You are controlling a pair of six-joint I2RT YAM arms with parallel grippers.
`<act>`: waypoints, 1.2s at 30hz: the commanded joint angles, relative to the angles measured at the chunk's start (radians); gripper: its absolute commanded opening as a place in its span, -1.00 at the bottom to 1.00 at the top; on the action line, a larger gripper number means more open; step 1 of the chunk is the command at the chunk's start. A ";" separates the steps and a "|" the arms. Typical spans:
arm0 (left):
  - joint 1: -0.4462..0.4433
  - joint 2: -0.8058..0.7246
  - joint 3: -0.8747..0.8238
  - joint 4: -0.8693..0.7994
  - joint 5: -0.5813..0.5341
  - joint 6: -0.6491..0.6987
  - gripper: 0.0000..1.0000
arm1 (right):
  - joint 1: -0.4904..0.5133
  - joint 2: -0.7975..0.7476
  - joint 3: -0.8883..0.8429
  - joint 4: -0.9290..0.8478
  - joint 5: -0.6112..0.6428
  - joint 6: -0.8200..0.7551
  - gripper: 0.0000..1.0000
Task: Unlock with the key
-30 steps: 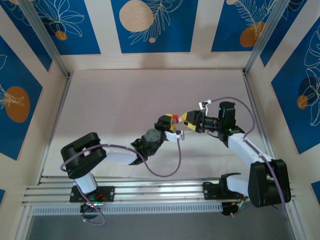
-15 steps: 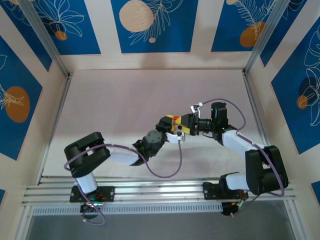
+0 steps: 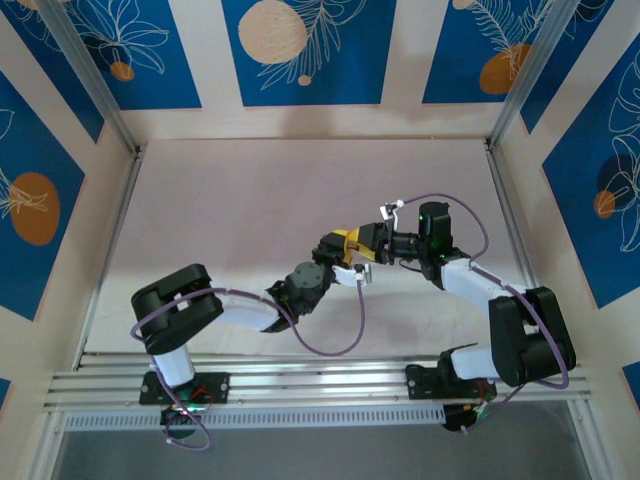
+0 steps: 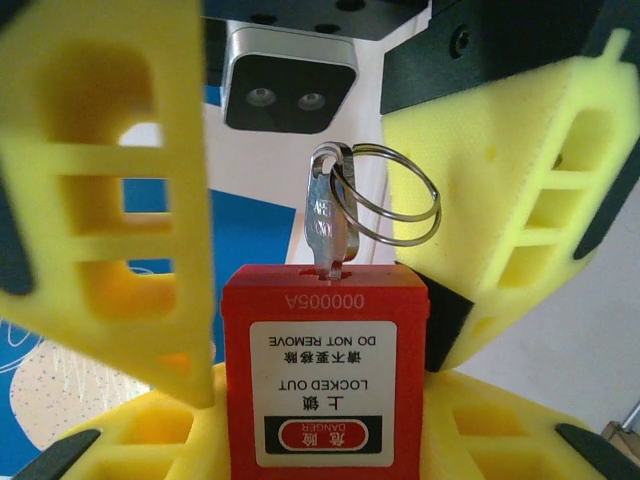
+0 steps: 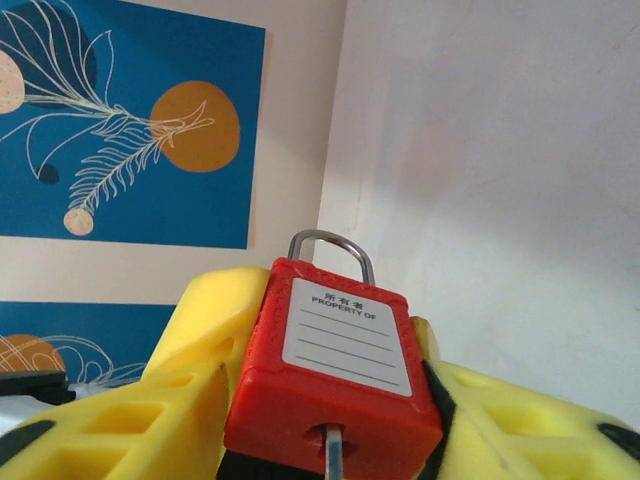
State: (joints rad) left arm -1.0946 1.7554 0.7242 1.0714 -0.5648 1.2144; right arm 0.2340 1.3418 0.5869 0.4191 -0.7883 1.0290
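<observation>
The left tool is gripping the red padlock; the key is standing in line with it, bow pointing at the right tool, jaws parted.

You're looking at a left arm and right arm wearing white links and black joints. Purple cables are looping beyond the rail. Yellow fingers are showing ladder-like cut-outs, with a black screw sitting above.

Key blade buried in red padlock; padlock's lower end cut by frame edge.
</observation>
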 commanded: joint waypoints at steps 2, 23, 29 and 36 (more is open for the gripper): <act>-0.021 0.003 -0.009 0.057 -0.004 0.005 -0.67 | 0.007 -0.003 0.010 0.035 0.023 0.014 -0.15; -0.033 0.016 -0.023 0.088 -0.010 0.023 -0.67 | -0.003 -0.030 0.019 0.010 0.058 0.038 -0.12; -0.036 0.024 -0.022 0.092 -0.018 0.025 -0.60 | 0.003 -0.026 0.024 -0.004 0.060 0.031 -0.32; -0.036 0.028 -0.018 0.081 -0.029 0.015 -0.30 | -0.004 -0.040 0.031 -0.023 0.070 0.031 -0.37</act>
State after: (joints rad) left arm -1.1110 1.7706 0.7044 1.1324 -0.5903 1.2301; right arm 0.2298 1.3247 0.5873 0.4068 -0.7361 1.0721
